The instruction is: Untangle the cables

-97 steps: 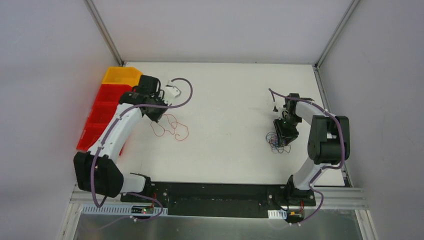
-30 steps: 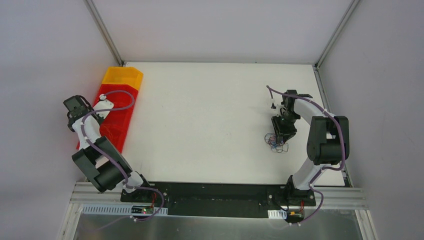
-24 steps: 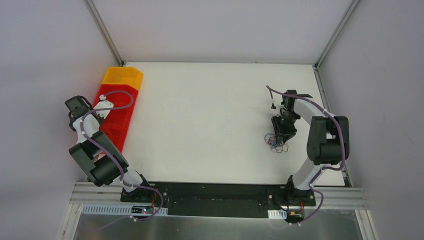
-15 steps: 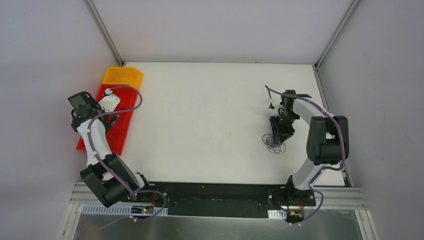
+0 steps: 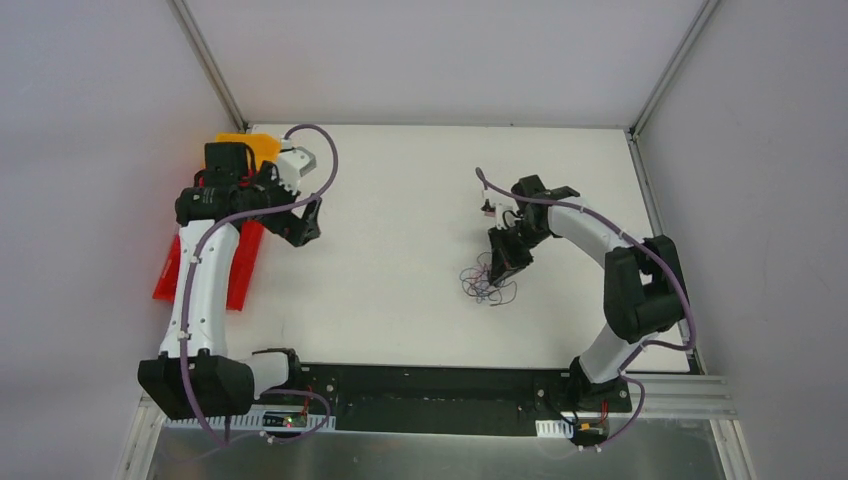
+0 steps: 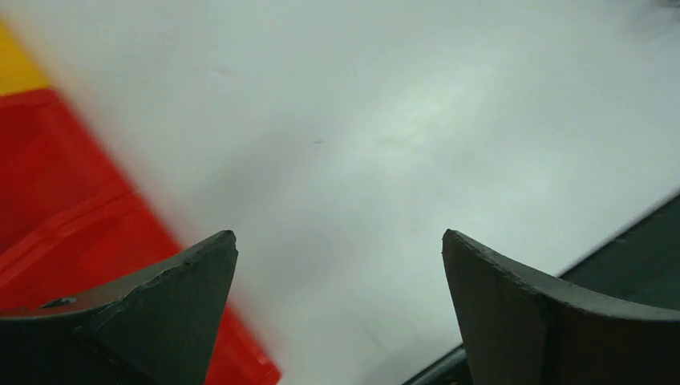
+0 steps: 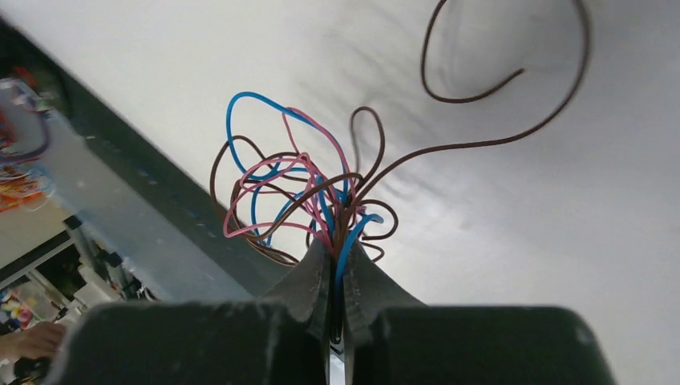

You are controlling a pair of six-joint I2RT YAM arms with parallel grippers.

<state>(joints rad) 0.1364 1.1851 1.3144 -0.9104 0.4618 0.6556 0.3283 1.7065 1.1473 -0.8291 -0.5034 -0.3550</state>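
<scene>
Right end effector (image 7: 337, 255) — clamped on cables (image 7: 327, 210).

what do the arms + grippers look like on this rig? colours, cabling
The left arm and right arm both have white links with bulky black joint housings. A thin mauve hose runs along each arm, tied on with small white clips. The left gripper and right gripper have matte black, wedge-shaped fingers tapering to blunt tips. No markings visible.
</scene>
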